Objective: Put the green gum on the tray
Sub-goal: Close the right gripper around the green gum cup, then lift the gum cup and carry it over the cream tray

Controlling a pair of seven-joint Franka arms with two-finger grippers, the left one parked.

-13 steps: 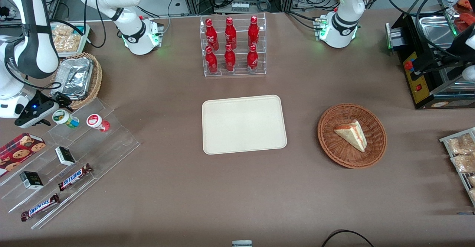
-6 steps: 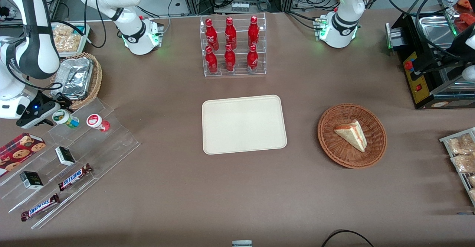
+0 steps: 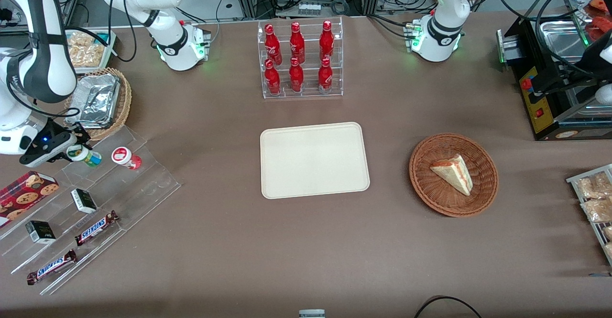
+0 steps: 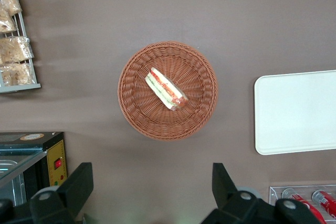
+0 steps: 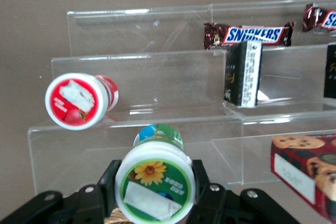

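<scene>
The green gum (image 3: 84, 155) lies tilted on the top step of a clear stepped stand (image 3: 148, 184), toward the working arm's end of the table. Its white lid with the green sunflower label (image 5: 155, 184) faces the wrist camera. My gripper (image 3: 75, 151) is at the gum's lid end, with one black finger (image 5: 108, 182) against each side of the lid, shut on it. The cream-beige tray (image 3: 313, 160) lies flat at the table's middle, apart from the gripper, and its edge also shows in the left wrist view (image 4: 296, 111).
A red-labelled canister (image 3: 125, 157) lies beside the green gum on the next step down. Lower steps hold small dark boxes (image 3: 83, 201) and Snickers bars (image 3: 95, 228); a cookie box (image 3: 26, 191) is on the gum's step. A foil-lined basket (image 3: 98, 100), a rack of red bottles (image 3: 299, 60) and a sandwich basket (image 3: 453, 174) stand around.
My gripper has closed on the green gum's lid end, and its fingers now sit against the lid. The gum has shifted slightly on its step.
</scene>
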